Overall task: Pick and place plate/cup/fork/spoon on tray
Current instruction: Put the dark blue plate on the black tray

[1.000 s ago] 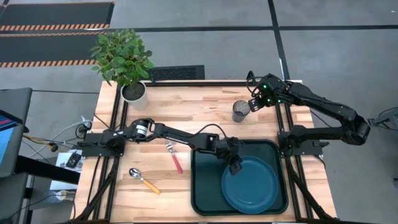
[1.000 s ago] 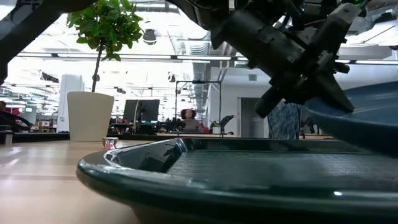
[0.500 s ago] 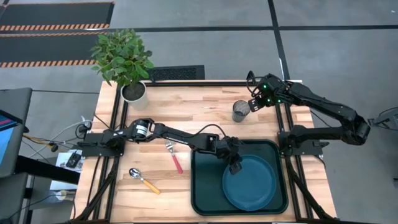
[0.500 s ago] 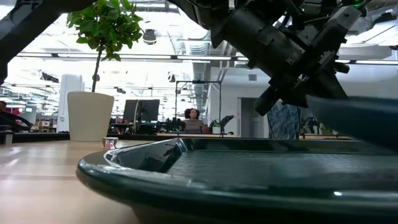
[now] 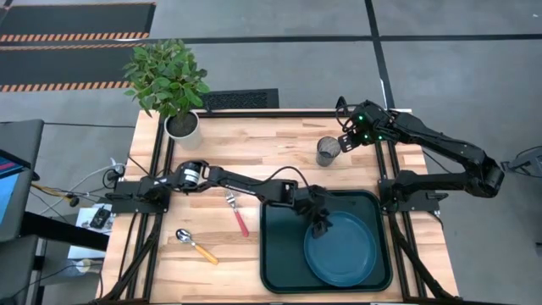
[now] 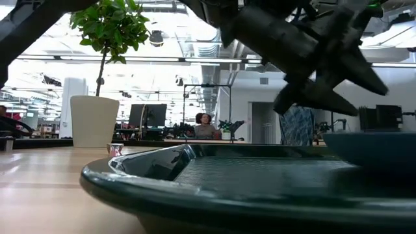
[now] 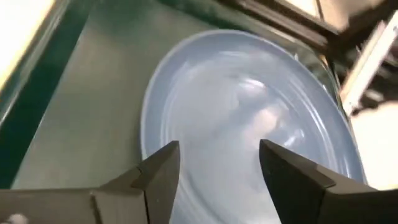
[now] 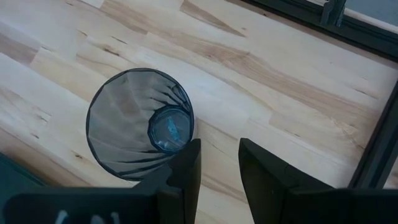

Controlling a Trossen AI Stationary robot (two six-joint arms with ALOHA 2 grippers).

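Observation:
The teal-blue plate (image 5: 343, 250) lies flat on the right half of the dark green tray (image 5: 279, 254). My left gripper (image 5: 320, 224) hangs open just above the plate's far-left rim (image 7: 155, 118), one finger to each side of it and clear of it in the low view. The smoky cup (image 5: 328, 151) stands upright on the wood at the far right. My right gripper (image 5: 349, 141) is open just right of it, nothing between its fingers (image 8: 217, 168). The red-handled fork (image 5: 239, 216) and the orange-handled spoon (image 5: 196, 246) lie on the table left of the tray.
A white plant pot (image 5: 182, 125) with a leafy plant stands at the far left corner. Bare wood lies between the fork, the cup and the tray's far edge. People sit in the room beyond the table.
My left gripper has opened and let go of the plate. The plate's far-left rim, held up a second ago, has dropped, so the plate now lies flat in the tray. The gripper has risen a little above it.

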